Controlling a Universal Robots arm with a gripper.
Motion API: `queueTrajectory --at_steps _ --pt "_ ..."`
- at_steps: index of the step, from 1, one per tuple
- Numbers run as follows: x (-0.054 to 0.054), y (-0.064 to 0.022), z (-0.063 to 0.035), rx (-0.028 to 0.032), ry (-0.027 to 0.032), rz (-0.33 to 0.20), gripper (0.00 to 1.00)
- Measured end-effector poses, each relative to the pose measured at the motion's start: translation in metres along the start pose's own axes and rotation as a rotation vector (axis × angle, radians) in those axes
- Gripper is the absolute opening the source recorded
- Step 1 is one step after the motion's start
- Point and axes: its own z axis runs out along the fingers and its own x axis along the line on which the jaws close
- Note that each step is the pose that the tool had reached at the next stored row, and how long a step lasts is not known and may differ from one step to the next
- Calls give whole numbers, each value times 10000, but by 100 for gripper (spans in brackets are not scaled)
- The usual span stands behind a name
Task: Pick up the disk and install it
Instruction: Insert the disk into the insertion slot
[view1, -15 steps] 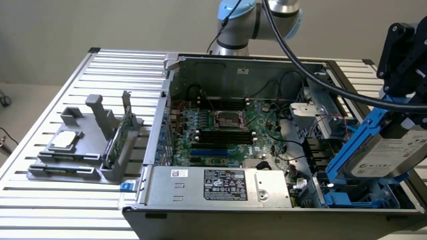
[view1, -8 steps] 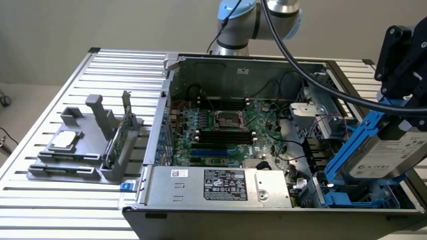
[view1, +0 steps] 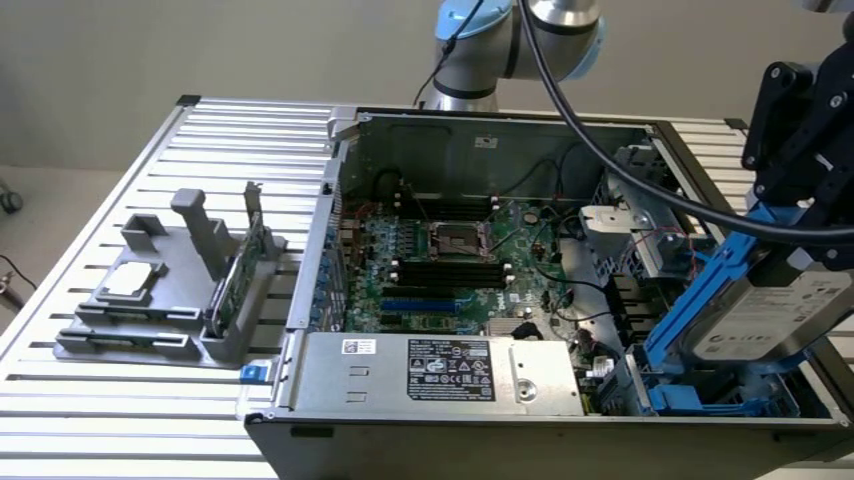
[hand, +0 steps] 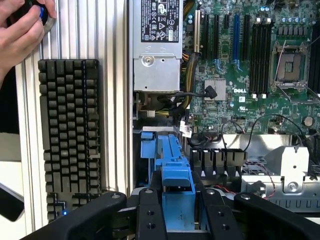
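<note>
The gripper is clamping its black fingers on the upper end of the disk, pinching the blue carrier from both sides. Across the exterior view from its left, a slatted aluminium table is carrying a grey fixture, which is holding a small square chip and a thin upright card. Beside it an open computer case is lying with its motherboard and power supply exposed. At the exterior view's right the disk is hanging tilted over the blue drive bay, inside the case. A plain beige wall is standing behind the table. The robot arm is running off the top of the frame and the gripper's body off the exterior view's right edge. The disk's lower end is showing above the case wall, but whether it is touching the bay cannot be told. In the wrist view a person's hand is resting near a black keyboard, cut off at the edge.
</note>
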Motion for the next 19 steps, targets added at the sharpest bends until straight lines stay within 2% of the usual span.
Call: queueTrajectory --at_steps 5,19 --pt "16 0 25 -21 -27 0 33" --pt "91 0 115 -26 -352 -5 33"
